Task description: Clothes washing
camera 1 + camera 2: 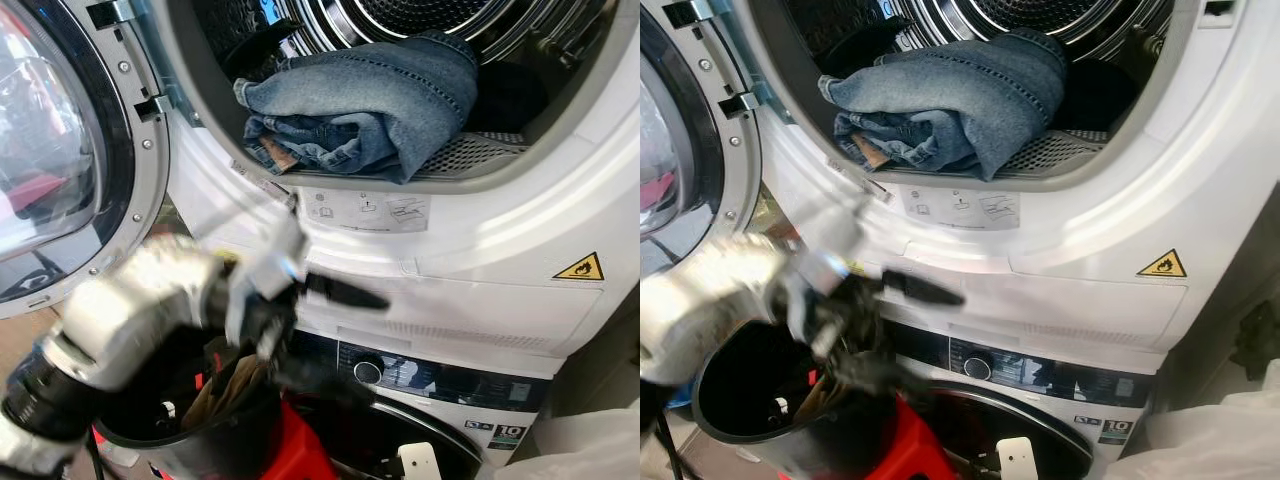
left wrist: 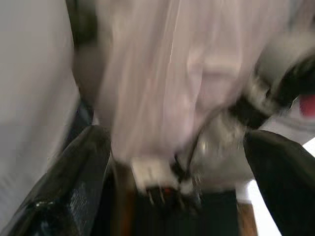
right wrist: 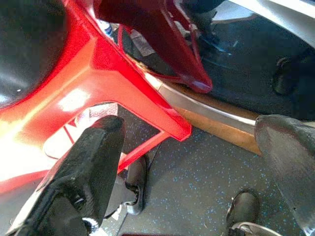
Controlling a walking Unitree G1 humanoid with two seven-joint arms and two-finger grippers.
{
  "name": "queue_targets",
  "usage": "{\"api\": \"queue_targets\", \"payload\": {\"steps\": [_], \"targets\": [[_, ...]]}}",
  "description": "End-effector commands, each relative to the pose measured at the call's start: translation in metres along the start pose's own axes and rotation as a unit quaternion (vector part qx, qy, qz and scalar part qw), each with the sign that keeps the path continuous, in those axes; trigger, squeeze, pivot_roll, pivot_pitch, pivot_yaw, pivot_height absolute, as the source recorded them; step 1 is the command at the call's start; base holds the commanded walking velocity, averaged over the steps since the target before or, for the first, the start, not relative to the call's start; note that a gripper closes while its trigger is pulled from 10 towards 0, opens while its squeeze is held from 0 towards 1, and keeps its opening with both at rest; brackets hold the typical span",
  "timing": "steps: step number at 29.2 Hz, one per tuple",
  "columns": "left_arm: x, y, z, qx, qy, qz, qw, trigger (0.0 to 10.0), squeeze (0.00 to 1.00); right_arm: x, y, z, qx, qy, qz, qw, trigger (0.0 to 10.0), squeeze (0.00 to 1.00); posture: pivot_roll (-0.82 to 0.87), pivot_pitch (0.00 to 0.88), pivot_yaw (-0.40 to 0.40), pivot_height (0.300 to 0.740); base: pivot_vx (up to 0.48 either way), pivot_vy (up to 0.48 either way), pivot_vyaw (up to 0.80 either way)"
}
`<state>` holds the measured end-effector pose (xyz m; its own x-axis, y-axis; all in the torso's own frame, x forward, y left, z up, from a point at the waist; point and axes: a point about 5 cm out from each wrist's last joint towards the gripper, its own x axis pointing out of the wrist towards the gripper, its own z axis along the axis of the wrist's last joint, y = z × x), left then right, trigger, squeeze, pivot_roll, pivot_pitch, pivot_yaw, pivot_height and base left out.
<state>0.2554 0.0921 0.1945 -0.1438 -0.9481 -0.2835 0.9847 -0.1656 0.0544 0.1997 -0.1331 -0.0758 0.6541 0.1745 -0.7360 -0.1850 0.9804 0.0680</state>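
A pair of folded blue jeans (image 1: pixel 370 105) lies in the mouth of the upper machine's drum (image 1: pixel 420 20), partly over the rim. My left gripper (image 1: pixel 362 345) is blurred in front of the white panel below that opening. It is open with nothing between its fingers (image 2: pixel 64 187). Under my left arm stands a black bucket (image 1: pixel 170 440) with a brown cloth (image 1: pixel 225 385) in it. My right gripper (image 3: pixel 189 130) hangs low over the floor beside a red stool (image 3: pixel 98 78), open and empty.
The upper machine's round door (image 1: pixel 60 150) stands open at the left. Below is a second machine with a control knob (image 1: pixel 367 372) and dark panel. The red stool (image 1: pixel 295 450) stands against it under the bucket. A yellow warning sticker (image 1: pixel 579 268) is at the right.
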Motion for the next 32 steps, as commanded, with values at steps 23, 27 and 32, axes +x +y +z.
{"api": "queue_targets", "payload": {"steps": [23,27,32], "targets": [[0.047,0.023,-0.174,-0.117,0.154,0.312,0.930,10.0,0.00,-0.007,-0.043,0.003,-0.032,0.004,-0.125,0.992,10.0,0.00,-0.07,0.000,0.128,0.740,0.000,0.000,0.00],[0.043,0.022,-0.183,-0.135,0.165,0.346,0.914,10.0,0.00,-0.009,-0.054,0.007,-0.030,-0.006,-0.157,0.987,10.0,0.00,-0.07,0.000,0.122,0.740,0.000,0.000,0.00],[0.063,0.009,-0.189,-0.131,0.182,0.287,0.931,10.0,0.00,-0.008,-0.055,0.017,-0.020,-0.038,-0.127,0.991,10.0,0.00,-0.08,0.000,0.112,0.740,0.000,0.000,0.00]]}}
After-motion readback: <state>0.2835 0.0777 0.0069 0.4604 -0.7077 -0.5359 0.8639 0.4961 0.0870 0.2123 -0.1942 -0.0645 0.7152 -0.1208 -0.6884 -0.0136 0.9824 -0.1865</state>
